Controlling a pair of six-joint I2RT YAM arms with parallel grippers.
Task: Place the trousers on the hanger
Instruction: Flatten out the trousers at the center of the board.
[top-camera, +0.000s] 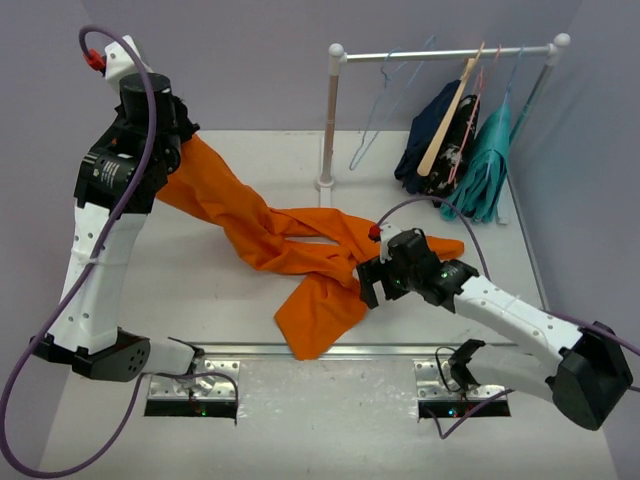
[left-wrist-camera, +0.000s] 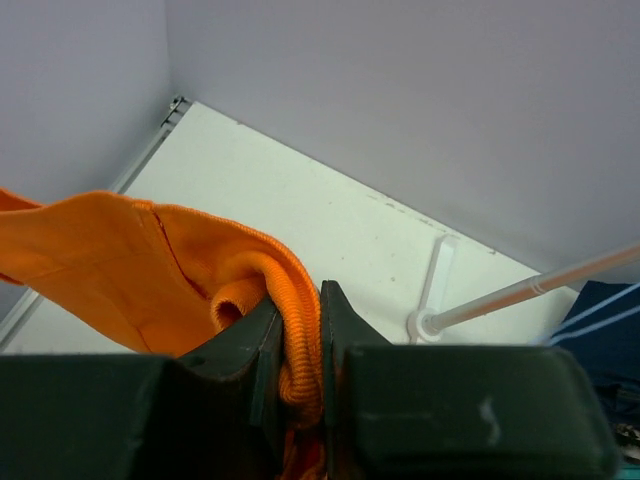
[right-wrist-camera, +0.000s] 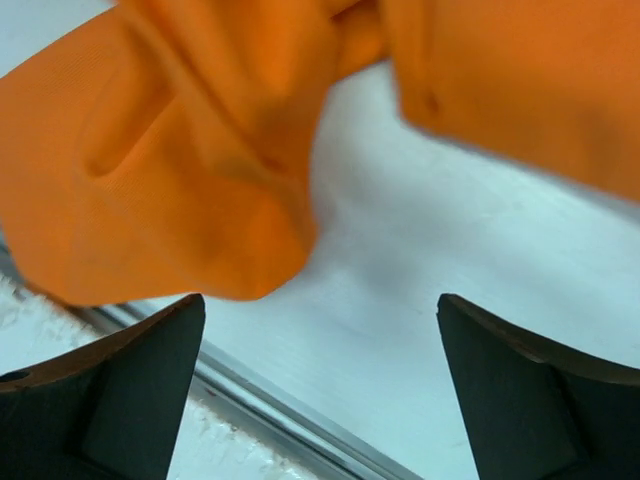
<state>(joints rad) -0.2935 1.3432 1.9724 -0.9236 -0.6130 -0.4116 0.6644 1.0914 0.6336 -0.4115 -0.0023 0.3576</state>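
- Left gripper (left-wrist-camera: 300, 335) is clamped on a rolled edge of the trousers (top-camera: 290, 245), raised over the far-left part of the table (top-camera: 250, 160).
- Right gripper (right-wrist-camera: 320, 340) gapes wide and holds nothing, low beside the cloth's near end, close to the front edge.
- The trousers sag from the left grip diagonally across mid-table.
- The hanger (top-camera: 365, 135) hangs on the rail (top-camera: 445, 53) at far right, with bare table between it and the cloth.

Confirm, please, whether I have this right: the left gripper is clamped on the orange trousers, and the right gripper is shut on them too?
Not quite: the right gripper stands open and holds nothing, as the right wrist view shows. The left gripper is indeed clamped on the trousers.
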